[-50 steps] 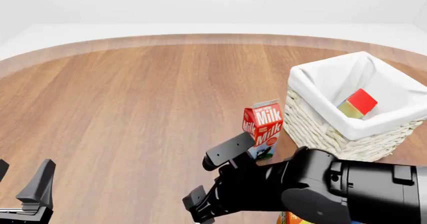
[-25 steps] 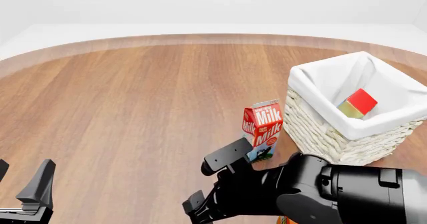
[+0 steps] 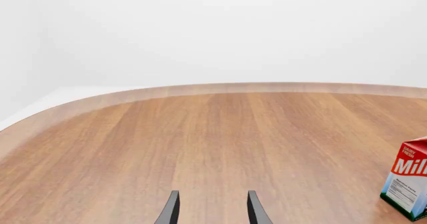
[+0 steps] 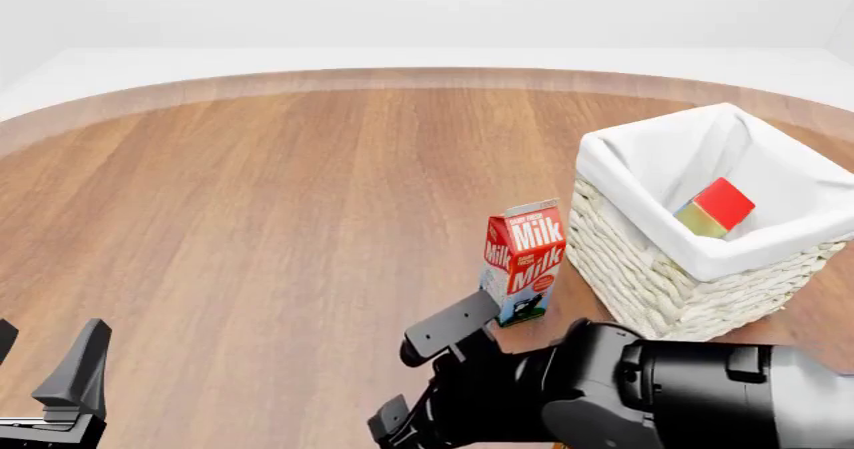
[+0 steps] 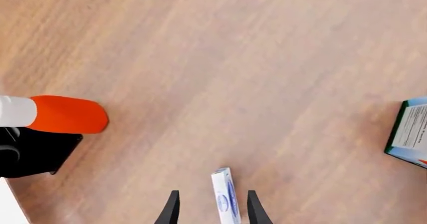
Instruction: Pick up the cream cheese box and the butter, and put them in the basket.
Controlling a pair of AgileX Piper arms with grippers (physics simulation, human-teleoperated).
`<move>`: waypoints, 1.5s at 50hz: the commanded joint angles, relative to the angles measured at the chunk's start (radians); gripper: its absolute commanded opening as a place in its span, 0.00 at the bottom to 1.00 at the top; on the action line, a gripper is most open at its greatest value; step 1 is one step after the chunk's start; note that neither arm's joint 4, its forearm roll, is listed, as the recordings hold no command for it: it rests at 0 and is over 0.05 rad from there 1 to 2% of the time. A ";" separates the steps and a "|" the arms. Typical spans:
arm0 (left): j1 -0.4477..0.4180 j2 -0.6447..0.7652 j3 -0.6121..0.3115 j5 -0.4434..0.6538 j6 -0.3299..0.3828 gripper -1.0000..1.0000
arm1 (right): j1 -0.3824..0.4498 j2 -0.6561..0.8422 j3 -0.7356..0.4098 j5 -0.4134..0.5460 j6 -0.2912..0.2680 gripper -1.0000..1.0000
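One round wooden bench [image 4: 267, 219] carries everything. On it stands one square cream-white wicker basket with white cloth lining [image 4: 641, 259], and inside that lies one red-ended butter box [image 4: 718, 209]. One red-and-white milk carton [image 4: 525, 262] stands upright beside the basket. One small flat white box with blue print [image 5: 224, 196] shows in the right wrist view. Two black pincers appear: the left [image 4: 54, 394] and the right [image 4: 420, 379].

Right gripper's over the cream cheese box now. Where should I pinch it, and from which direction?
Come straight down from above. In the right wrist view the cream cheese box shows only a thin white and blue edge between the open fingers of the right gripper, so it looks narrow enough to pinch across that thin dimension, one finger on each broad face.
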 commanded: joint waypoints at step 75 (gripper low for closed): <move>0.000 0.000 0.000 0.000 0.000 1.00 | 0.010 0.119 0.067 -0.128 0.035 1.00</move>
